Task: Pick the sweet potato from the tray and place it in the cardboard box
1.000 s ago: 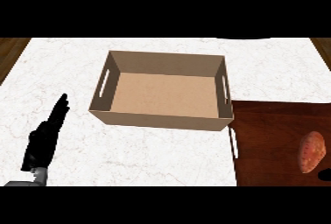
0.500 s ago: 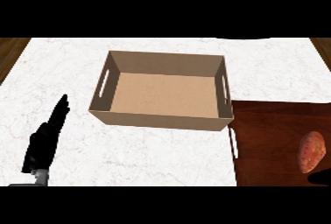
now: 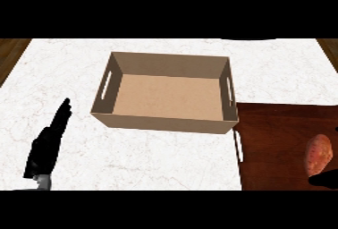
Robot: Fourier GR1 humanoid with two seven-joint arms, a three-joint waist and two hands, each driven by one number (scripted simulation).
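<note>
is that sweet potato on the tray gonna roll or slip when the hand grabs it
The sweet potato looks rounded and tapered, so it probably rocks or rolls sideways if nudged. It appears solid, likely stiff. The dark wooden tray looks smooth, so it may slide.

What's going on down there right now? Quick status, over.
Left hand open, resting at lower left. Right hand barely in view, fingers unclear. Sweet potato on tray, not yet picked. Cardboard box open, nothing blocking.
</note>
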